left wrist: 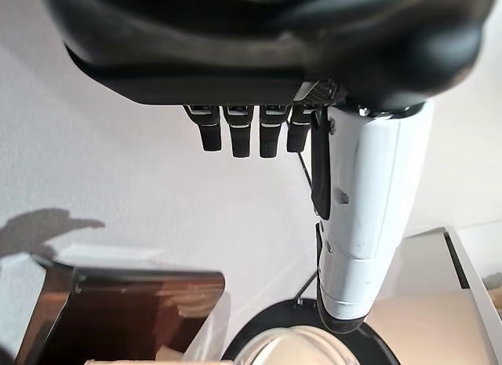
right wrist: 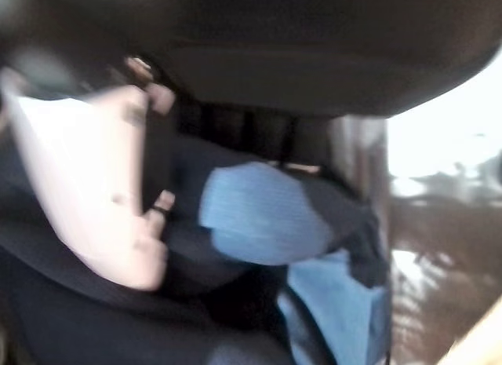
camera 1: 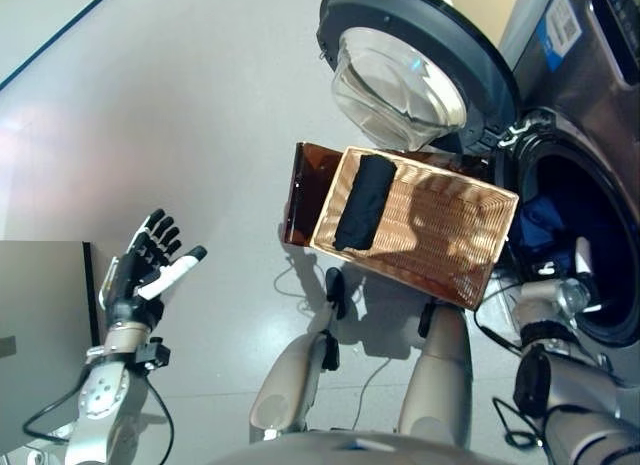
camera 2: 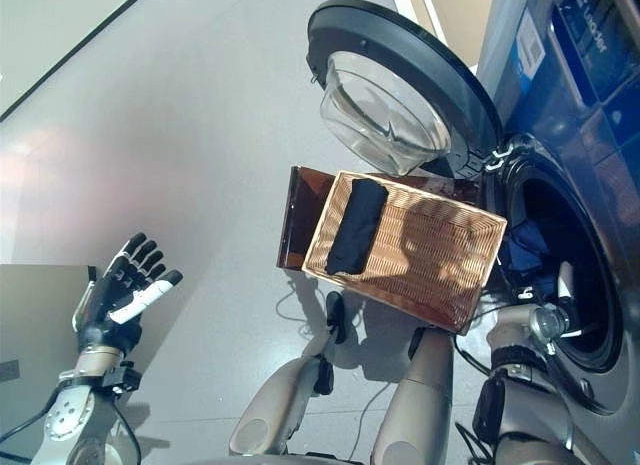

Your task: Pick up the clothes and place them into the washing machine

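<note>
Setting: grey floor [camera 1: 200, 135] in front of a front-loading washing machine [camera 1: 580, 135] whose round door [camera 1: 410, 70] stands swung wide open.
Basket: a wicker basket [camera 1: 440, 235] sits on a brown stand [camera 1: 300, 190] right beside the drum opening.
Clothes left: one dark rolled garment [camera 1: 362, 202] lies along the basket's end farthest from the machine, untouched by either hand.
Clothes loaded: blue clothes [camera 1: 535, 225] already show inside the drum [camera 1: 585, 245].
Progress: judged roughly midway or later; some laundry is in, and the dark garment is the only piece seen waiting in the basket.
Right hand: the right hand [right wrist: 94, 192] is reached into the drum mouth; its wrist view shows the white-covered thumb lying against blue and dark cloth [right wrist: 259, 212].
Right hand state: its fingers are lost in the cloth and the shadow, so whether it grips or has let go cannot be told.
Left hand: the left hand [camera 1: 150, 270] is held up well away from the basket, over bare floor, fingers straight and spread, thumb out, holding nothing.
Next step, as a judgement: pull the right hand clear of the drum and fetch the dark garment.
</note>
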Tool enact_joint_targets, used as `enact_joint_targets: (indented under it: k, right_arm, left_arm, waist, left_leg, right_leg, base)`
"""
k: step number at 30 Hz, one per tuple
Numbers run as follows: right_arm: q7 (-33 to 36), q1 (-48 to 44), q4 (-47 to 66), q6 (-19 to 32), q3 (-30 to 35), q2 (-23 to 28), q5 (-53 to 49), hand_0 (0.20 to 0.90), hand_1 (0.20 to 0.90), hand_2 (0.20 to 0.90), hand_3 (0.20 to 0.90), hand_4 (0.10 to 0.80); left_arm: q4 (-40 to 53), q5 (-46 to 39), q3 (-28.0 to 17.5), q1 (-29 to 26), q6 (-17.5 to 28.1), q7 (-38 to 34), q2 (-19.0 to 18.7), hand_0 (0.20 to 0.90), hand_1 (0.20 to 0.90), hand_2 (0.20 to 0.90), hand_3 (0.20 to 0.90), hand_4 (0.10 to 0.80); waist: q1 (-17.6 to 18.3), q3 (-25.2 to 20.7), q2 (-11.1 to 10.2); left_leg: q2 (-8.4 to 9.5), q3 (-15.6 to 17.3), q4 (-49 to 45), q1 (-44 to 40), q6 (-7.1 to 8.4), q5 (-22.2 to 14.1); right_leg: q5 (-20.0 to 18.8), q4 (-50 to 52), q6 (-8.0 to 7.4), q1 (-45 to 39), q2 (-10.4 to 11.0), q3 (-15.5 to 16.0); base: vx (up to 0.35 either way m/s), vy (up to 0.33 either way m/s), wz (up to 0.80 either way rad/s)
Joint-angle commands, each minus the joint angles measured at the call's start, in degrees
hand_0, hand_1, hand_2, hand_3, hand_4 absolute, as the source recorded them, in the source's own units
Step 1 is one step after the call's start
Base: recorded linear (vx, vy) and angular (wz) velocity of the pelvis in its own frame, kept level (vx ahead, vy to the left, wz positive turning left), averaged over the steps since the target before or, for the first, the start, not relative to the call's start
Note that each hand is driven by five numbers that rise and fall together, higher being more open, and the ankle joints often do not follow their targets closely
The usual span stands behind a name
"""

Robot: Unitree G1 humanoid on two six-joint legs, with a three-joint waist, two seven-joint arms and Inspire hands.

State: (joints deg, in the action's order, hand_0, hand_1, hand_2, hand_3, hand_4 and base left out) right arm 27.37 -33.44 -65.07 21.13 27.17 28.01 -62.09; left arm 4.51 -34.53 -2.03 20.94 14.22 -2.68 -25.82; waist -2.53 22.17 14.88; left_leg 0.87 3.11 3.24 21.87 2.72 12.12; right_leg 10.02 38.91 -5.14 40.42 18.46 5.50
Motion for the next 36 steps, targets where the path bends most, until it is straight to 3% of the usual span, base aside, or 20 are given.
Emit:
enact_joint_targets:
  k: [1, 9, 19, 29, 36]
  right_arm:
    - [-1.2, -3.4, -1.1, 6.9, -0.1, 4.5, -4.6, 0.200, 0.200, 0.200, 0.200, 0.300]
    - [1.6, -7.9, -1.8, 9.6, 1.3, 10.7, -6.3, 0.200, 0.200, 0.200, 0.200, 0.300]
    - [6.5, -8.8, 1.1, 12.8, 3.3, 20.2, -3.2, 0.200, 0.200, 0.200, 0.200, 0.300]
    - [8.4, -7.2, 1.5, 15.2, 5.0, 20.0, -3.7, 0.200, 0.200, 0.200, 0.200, 0.300]
    - [12.0, -3.6, 1.6, 15.3, 8.2, 23.1, -1.1, 0.200, 0.200, 0.200, 0.200, 0.300]
  left_arm:
    - [1.7, -2.3, -2.5, -1.3, 7.4, -2.0, -2.3, 0.900, 0.900, 0.900, 0.900, 0.800]
    - [2.2, -3.1, -1.2, -1.6, 8.0, -1.3, -3.6, 0.900, 0.900, 0.900, 0.900, 0.800]
    - [3.3, -3.6, -2.4, -1.0, 8.4, -1.0, -5.0, 0.900, 0.900, 0.900, 0.900, 0.800]
    - [3.6, -4.0, -2.0, -1.2, 8.6, -0.9, -4.8, 0.900, 0.900, 0.900, 0.900, 0.800]
    - [3.5, -3.8, -3.1, -0.8, 8.7, -1.1, -5.1, 0.900, 0.900, 0.900, 0.900, 0.800]
  waist:
    - [-1.2, -2.8, 1.8]
    - [-1.8, -3.5, 3.1]
    - [-1.6, -4.3, 3.4]
    - [-1.4, -4.9, 4.0]
    - [-0.7, -5.5, 4.3]
  left_leg:
    - [-5.26, -3.0, 1.7, -2.6, 6.50, -1.8]
    - [-5.22, -2.6, 1.8, -2.4, 6.70, -1.6]
    - [-5.75, -2.8, 1.8, -2.2, 7.24, -1.5]
    - [-6.11, -2.6, 1.8, -2.3, 7.10, -1.7]
    - [-5.69, -2.8, 1.8, -2.6, 7.16, -2.0]
  right_leg:
    - [-4.7, -4.8, -6.05, -2.2, 2.4, -4.0]
    - [-4.2, -4.5, -6.34, -2.1, 2.7, -4.2]
    - [-3.8, -3.9, -6.46, -2.1, 2.4, -4.0]
    - [-4.3, -4.7, -6.48, -2.6, 2.1, -4.1]
    - [-3.9, -4.6, -6.64, -3.1, 2.4, -4.1]
  base:
    - [0.000, 0.000, 0.00]
    - [0.000, 0.000, 0.00]
    - [0.012, -0.004, 0.00]
    - [0.000, 0.000, 0.00]
    - [0.000, 0.000, 0.00]
